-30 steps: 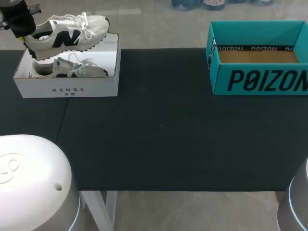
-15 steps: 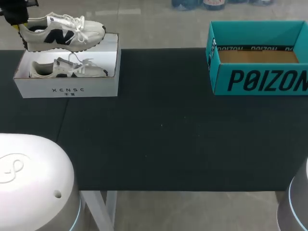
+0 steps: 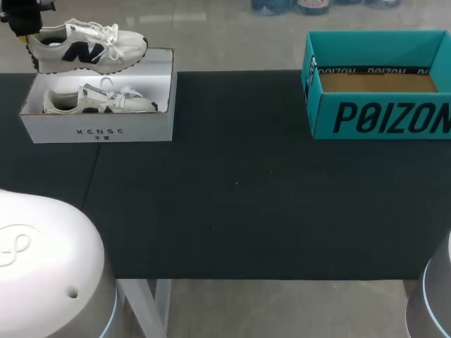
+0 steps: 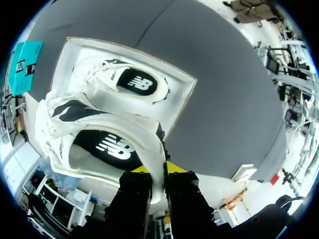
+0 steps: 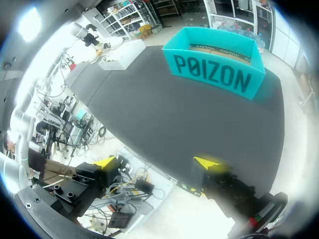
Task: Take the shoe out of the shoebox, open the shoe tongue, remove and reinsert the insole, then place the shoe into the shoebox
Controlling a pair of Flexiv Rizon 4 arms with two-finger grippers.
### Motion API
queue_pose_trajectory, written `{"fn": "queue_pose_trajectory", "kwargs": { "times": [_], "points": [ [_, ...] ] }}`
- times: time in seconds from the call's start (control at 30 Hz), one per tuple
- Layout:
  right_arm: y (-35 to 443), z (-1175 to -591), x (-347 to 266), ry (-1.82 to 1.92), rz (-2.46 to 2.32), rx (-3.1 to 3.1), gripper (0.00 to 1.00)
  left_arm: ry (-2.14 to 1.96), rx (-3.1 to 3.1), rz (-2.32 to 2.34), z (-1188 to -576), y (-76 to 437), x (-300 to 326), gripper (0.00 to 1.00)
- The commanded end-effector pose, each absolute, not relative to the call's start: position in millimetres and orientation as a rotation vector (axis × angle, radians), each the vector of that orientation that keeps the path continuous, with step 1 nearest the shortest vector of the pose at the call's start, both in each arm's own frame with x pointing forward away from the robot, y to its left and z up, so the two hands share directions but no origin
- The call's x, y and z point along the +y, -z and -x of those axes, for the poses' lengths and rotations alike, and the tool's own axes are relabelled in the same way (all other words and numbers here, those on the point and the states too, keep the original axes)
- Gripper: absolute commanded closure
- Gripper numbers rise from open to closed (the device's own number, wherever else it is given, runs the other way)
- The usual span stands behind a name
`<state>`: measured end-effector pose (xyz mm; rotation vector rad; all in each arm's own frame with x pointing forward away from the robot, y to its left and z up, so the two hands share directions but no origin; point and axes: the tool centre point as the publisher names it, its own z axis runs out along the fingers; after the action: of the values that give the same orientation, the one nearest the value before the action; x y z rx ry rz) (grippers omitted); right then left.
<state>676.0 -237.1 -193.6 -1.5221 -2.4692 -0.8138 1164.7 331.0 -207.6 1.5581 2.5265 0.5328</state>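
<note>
Grips a white low-top sneaker with dark side logo and white laces [image 3: 88,48] in the left tool [image 3: 25,17], at the far left corner of the black desk [image 3: 239,183]. Pinches the heel collar from two sides, fingers [image 4: 182,186] nearly together, one inside the shoe and one behind it. Holds the sneaker roughly level, toe toward the desk's right, raised above the far wall of the open white cardboard shoebox [image 3: 99,130]. Shows a dark insole with white logo [image 4: 112,147] seated inside the held sneaker, per the left wrist view.

Finds a second matching sneaker [image 3: 99,101] sitting in the shoebox, opening up, toe also to the right.

Hangs the right tool [image 5: 158,163] by the desk's edge, fingers spread wide, nothing between them, well apart from both boxes.

Notes an open teal cardboard box with dark lettering [image 3: 380,116] at the desk's far right.
</note>
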Motion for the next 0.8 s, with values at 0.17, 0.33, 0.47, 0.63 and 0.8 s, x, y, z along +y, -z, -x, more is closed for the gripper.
{"fn": "queue_pose_trajectory", "kwargs": {
  "times": [0.17,0.33,0.47,0.63,0.8],
  "points": [
    [193.9,-674.7,-236.7,0.812,1.525,-2.471,0.00,-0.497,2.549,-1.580,-1198.5,234.4,333.7,1.00],
    [193.9,-674.7,-236.7,0.812,1.525,-2.471,0.00,-0.488,2.552,-1.608,-1202.8,254.8,329.8,1.00],
    [193.9,-674.7,-236.7,0.812,1.525,-2.471,0.00,-0.480,2.556,-1.619,-1205.1,270.3,328.0,1.00],
    [193.9,-674.7,-236.7,0.812,1.525,-2.471,0.00,-0.455,2.559,-1.645,-1209.2,291.8,324.8,1.00],
    [193.9,-674.7,-236.7,0.812,1.525,-2.471,0.00,-0.430,2.558,-1.679,-1210.7,316.4,319.2,1.00]
  ]
}}
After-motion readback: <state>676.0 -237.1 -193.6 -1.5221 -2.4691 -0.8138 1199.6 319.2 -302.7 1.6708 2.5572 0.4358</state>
